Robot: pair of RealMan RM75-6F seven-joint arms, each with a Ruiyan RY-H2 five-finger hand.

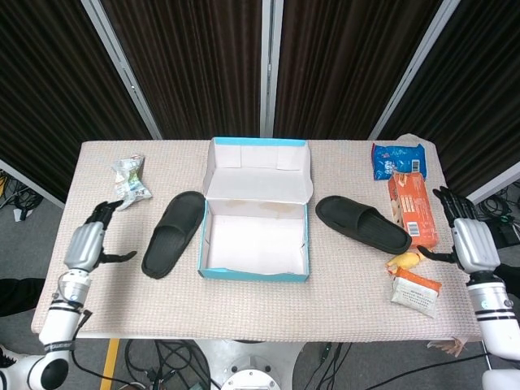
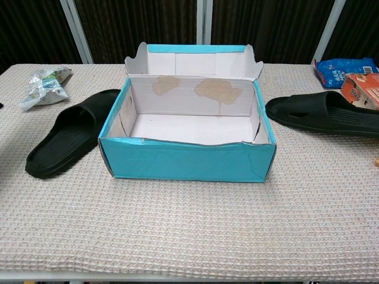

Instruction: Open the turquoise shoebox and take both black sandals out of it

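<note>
The turquoise shoebox point(image 1: 254, 272) point(image 2: 186, 160) stands mid-table with its lid folded back and a bare white inside. One black sandal point(image 1: 173, 234) point(image 2: 68, 138) lies flat on the cloth just left of the box. The other black sandal point(image 1: 362, 223) point(image 2: 323, 114) lies to the right of it. My left hand point(image 1: 87, 241) hovers at the table's left edge, fingers apart, holding nothing, well clear of the left sandal. My right hand point(image 1: 466, 242) hangs past the right edge, also with its fingers spread and nothing in them. Neither hand shows in the chest view.
A crumpled snack wrapper point(image 1: 130, 179) point(image 2: 44, 86) lies at the back left. On the right are a blue bag point(image 1: 396, 158), an orange carton point(image 1: 414, 207), a yellow toy point(image 1: 405, 260) and a small packet point(image 1: 416, 292).
</note>
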